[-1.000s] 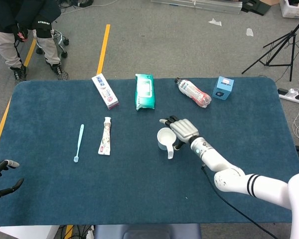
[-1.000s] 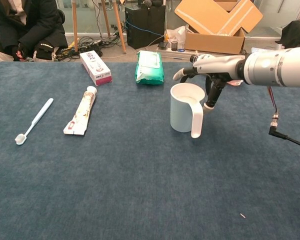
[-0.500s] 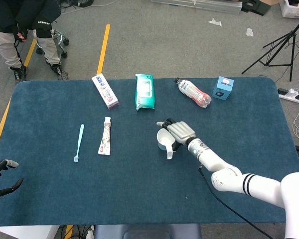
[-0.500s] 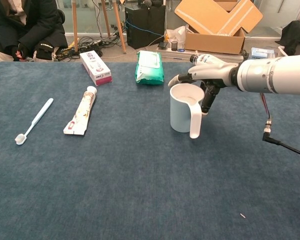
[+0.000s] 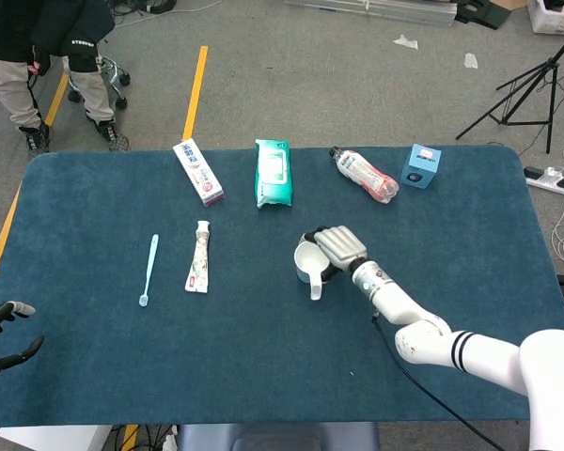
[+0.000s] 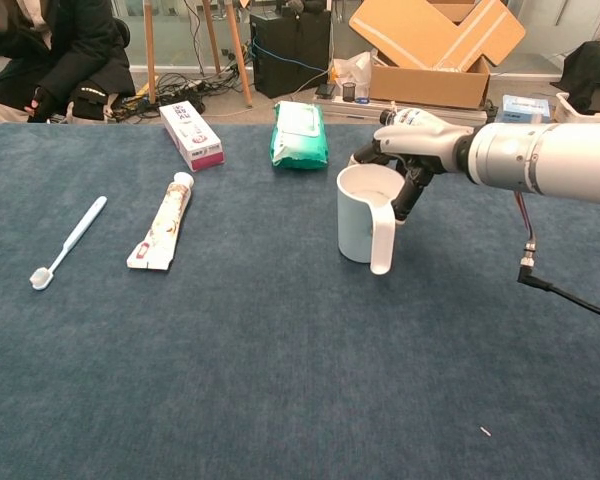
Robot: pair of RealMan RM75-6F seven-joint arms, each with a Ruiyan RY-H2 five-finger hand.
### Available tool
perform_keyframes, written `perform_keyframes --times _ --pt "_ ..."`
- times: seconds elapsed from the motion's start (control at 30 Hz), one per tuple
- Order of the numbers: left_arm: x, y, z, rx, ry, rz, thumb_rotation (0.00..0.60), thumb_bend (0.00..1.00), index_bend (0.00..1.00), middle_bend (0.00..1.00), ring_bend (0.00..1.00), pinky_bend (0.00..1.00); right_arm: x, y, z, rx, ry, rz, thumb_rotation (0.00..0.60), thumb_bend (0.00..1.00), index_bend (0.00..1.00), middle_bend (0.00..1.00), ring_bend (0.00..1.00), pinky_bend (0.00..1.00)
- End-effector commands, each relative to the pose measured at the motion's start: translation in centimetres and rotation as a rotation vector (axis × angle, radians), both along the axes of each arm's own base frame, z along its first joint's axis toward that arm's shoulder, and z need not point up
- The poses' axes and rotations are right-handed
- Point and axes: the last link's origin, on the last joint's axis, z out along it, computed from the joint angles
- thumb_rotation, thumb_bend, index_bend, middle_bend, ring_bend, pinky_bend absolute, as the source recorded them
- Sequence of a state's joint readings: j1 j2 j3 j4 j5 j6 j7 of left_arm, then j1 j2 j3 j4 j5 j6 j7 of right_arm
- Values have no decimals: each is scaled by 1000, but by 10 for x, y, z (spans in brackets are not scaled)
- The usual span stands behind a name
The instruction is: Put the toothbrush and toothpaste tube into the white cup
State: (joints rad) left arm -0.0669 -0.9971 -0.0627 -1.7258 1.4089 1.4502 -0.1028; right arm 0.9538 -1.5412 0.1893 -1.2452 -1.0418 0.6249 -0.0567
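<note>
Unreadable print on toothpaste tube (image 5: 199,256)

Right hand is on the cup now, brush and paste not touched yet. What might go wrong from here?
1. The right hand grips the white cup around its body, from the right side; the fingers leave the mouth open, so items can go in.
2. A side grip might tip the cup if pushed sideways.
3. The toothbrush and toothpaste tube lie flat, well left of the cup, and the left hand sits at the table's near-left edge; flat pickups may slip.
</note>
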Motion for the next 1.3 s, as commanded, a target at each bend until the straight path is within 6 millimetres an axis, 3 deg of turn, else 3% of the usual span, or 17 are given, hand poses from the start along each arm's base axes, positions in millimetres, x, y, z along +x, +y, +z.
perform_keyframes --times 0.03,0.17,0.47,1.3 --pt "0 0 0 0 0 1 600 219 410 461 416 494 -1 0 0 -12 -11 3 600 76 438 534 330 471" --pt "0 1 0 -2 0 3 600 219 410 461 416 494 2 1 -1 -15 -34 7 600 76 455 555 349 483" --pt "-1 0 1 1 13 8 600 218 410 461 416 494 27 5 -8 7 -101 43 600 76 456 556 350 483" --pt "-7 -12 24 74 26 57 600 219 411 461 416 494 113 -8 -67 52 -80 124 600 76 456 556 350 483"
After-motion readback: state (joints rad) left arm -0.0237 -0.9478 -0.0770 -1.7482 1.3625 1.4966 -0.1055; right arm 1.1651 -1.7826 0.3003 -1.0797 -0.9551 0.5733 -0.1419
